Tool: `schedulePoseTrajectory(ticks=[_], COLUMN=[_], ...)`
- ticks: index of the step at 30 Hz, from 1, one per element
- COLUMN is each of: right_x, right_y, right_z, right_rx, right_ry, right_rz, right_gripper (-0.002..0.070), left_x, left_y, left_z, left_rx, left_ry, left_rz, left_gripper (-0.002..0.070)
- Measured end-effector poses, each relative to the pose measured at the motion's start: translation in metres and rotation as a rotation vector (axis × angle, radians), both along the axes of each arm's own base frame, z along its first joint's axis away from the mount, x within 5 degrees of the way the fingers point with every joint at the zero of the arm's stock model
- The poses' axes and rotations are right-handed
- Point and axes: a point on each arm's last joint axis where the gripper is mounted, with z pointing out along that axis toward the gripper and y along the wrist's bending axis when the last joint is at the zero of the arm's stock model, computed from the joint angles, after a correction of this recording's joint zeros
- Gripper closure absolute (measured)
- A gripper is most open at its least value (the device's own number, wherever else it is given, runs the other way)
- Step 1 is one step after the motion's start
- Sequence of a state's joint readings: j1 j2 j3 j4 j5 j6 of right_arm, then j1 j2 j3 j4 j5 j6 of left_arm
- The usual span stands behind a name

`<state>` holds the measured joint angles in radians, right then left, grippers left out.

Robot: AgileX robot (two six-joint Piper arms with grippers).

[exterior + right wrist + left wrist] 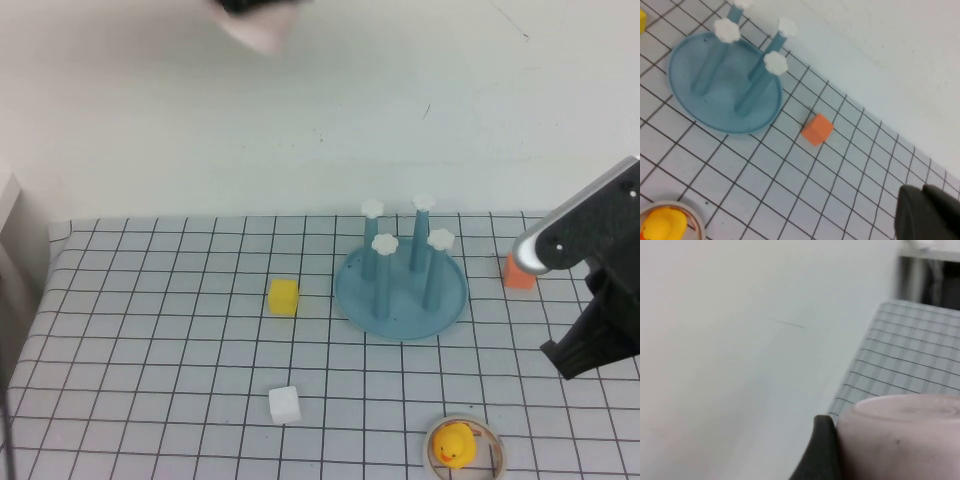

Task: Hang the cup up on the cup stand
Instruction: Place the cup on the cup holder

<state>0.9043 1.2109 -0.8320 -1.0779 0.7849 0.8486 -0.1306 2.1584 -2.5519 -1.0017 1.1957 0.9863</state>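
On a grid-lined white table (150,330) against a pale wall, the cup stand (401,290) sits left of the shut right gripper (927,212), pegs bare. High above, left of the stand, the left gripper (258,6) clasps the cup (900,437). A ring (466,448) nearby holds a duck (455,443).

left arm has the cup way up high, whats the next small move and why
Probably carry the cup right and toward the cup stand, then lower it. The left hand, at the high view's top edge, holds the cup far above and left of the stand, whose four pegs are all bare. The right hand is shut and parked beside the orange cube.
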Motion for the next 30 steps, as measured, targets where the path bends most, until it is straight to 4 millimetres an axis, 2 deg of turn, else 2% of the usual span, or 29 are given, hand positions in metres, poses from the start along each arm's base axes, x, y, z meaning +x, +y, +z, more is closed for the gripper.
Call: schedulePoseTrajectory(ticks=[2,7,10,13,17,21,24,27,30], right_x=[0.0,0.001,0.001,0.001,-0.003,-0.011,-0.016,-0.021,-0.024], right_y=[0.001,0.003,0.003,0.003,-0.002,-0.011,-0.018,-0.024,-0.028], right_z=[0.001,0.001,0.002,0.004,0.013,0.027,0.036,0.043,0.047], right_rx=[0.004,0.009,0.004,-0.002,0.03,0.078,0.111,0.137,0.157], right_ry=[-0.007,-0.016,-0.024,-0.04,-0.068,-0.11,-0.137,-0.159,-0.17], right_rz=[0.015,0.035,0.039,0.048,0.058,0.058,0.057,0.057,0.054], right_gripper=[0.0678,0.0678,0.0678,0.0678,0.0678,0.0678,0.0678,0.0678,0.0678], left_x=[-0.017,-0.075,-0.105,-0.132,-0.159,-0.186,-0.203,-0.203,-0.184], left_y=[0.006,0.022,0.031,0.038,0.042,0.04,0.035,0.032,0.031], left_z=[0.024,0.084,0.101,0.106,0.088,0.05,0.019,-0.013,-0.035], left_rx=[0.018,0.023,0.029,0.024,0.003,0.002,-0.092,-0.199,-0.134], left_ry=[-0.024,-0.11,-0.138,-0.143,-0.131,-0.207,-0.241,-0.239,-0.253], left_rz=[0.061,0.2,0.274,0.325,0.372,0.39,0.43,0.553,0.727], left_gripper=[0.0106,0.0106,0.0106,0.0106,0.0106,0.0106,0.0106,0.0106,0.0106])
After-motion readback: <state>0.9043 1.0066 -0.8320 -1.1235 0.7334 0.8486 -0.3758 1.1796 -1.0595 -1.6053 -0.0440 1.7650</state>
